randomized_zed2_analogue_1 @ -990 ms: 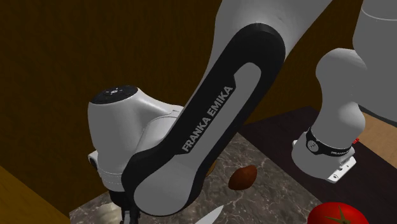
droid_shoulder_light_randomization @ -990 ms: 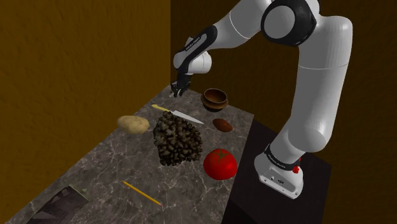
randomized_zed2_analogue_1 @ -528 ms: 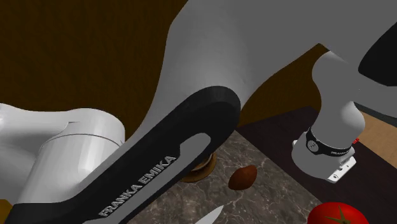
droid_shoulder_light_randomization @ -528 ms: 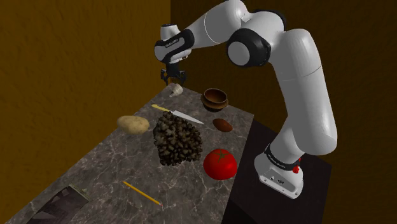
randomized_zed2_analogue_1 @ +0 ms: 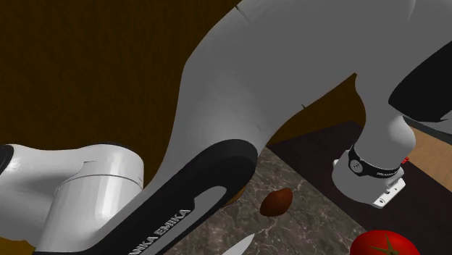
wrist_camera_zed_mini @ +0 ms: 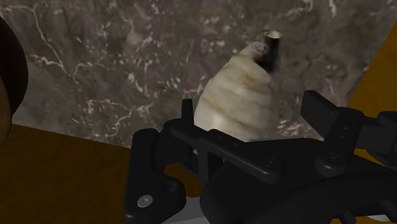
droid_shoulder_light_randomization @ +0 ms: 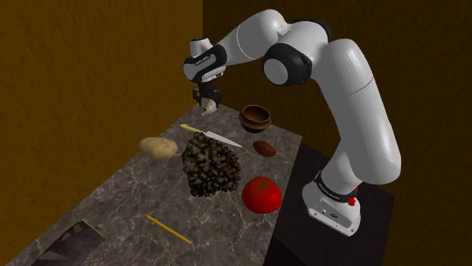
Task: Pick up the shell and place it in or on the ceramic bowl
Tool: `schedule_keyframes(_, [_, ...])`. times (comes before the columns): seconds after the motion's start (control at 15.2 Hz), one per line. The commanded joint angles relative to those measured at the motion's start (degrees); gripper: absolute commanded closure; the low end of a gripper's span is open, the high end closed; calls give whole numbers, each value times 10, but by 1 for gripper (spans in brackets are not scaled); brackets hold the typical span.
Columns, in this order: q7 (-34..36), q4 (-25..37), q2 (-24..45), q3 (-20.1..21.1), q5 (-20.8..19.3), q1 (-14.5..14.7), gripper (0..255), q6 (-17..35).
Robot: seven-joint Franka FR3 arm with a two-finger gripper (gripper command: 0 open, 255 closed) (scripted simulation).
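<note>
Shell: cream, ridged, cone-shaped shell with a dark-rimmed open tip; lay at the far corner of the dark marbled counter, between the black gripper's spread fingers, with a gap on one side.
Bowl: brown, round, deep bowl; stood upright on the counter, near the shell but apart from it.

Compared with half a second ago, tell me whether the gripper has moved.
Yes. In the shoulder view the gripper has dropped closer to the shell, which lies where it did, beside the bowl.
</note>
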Motion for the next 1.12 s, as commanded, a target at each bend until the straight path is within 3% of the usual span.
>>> schedule_keyframes(0.0, [0, 1, 3, 1, 1, -1, 0, 2])
schedule_keyframes(0.4, [0, 1, 3, 1, 1, -1, 0, 2])
schedule_keyframes(0.46, [0, 1, 3, 1, 1, -1, 255, 2])
schedule_keyframes(1.06, [0, 1, 3, 1, 1, -1, 255, 2])
